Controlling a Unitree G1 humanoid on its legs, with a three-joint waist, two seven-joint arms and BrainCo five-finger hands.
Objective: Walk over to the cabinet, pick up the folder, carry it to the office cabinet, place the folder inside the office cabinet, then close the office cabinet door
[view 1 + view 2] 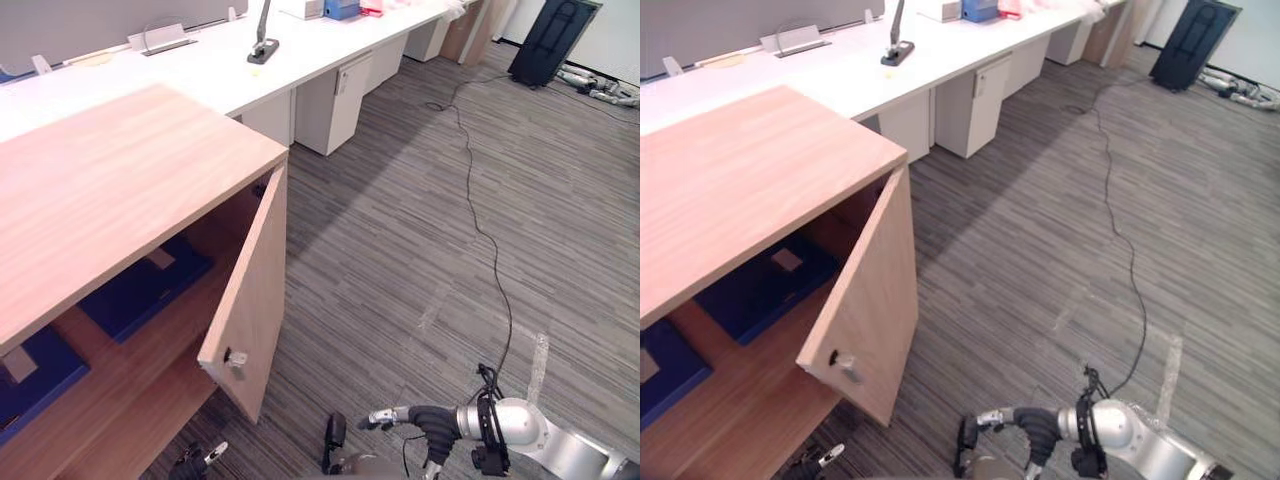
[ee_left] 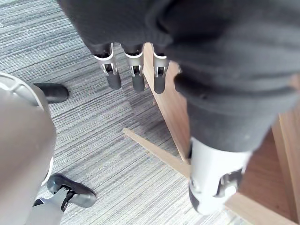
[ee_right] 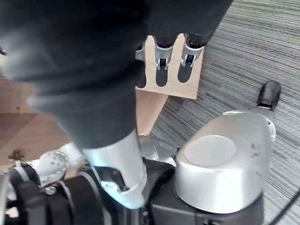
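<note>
Folder [image 1: 145, 285]: dark blue, pale label, flat inside open office cabinet [image 1: 120, 190]; second folder [image 1: 30, 375] beside it. Left hand [image 2: 136, 70], right hand [image 3: 162, 63]: fingers straight, empty, seen in wrist views. Eye views add door knob [image 1: 236, 358].

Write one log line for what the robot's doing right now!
cabinet door: open | blue folders: inside cabinet | left hand: open, empty | right hand: open, empty

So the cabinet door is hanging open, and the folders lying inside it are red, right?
Not quite. The cabinet door does hang open, but the folders lying inside it are dark blue, not red. The left eye view shows this.
</note>
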